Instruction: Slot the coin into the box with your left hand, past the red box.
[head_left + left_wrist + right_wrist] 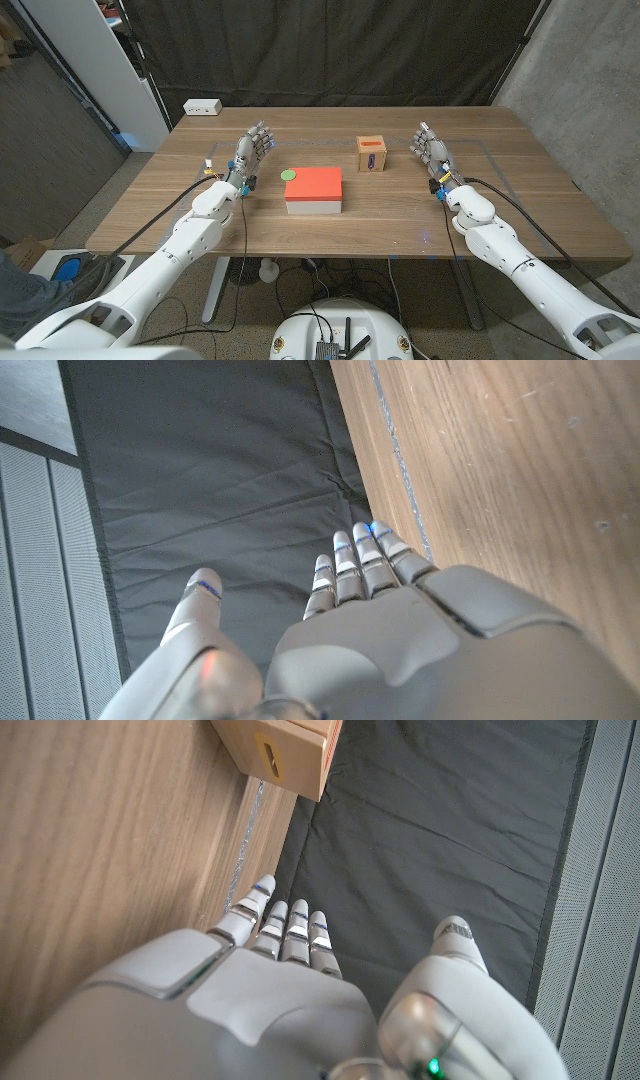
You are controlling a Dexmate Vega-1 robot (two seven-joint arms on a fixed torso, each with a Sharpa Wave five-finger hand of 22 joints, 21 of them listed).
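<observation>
Green coin on red box lid, at far-left corner. Slotted wooden box beyond, right. Left hand and right hand empty, fingers extended.

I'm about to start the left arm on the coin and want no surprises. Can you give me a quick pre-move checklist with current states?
1. Left robot hand free, holding nothing, fingers apart: ok.
2. Green coin visible, lying at the red box's rear-left corner, uncovered: ok.
3. The coin rests on the red box, not on the table: ok.
4. Wooden box upright behind the red box, slot showing: ok.
5. Right robot hand empty, standing right of the wooden box, apart from it: ok.
</observation>
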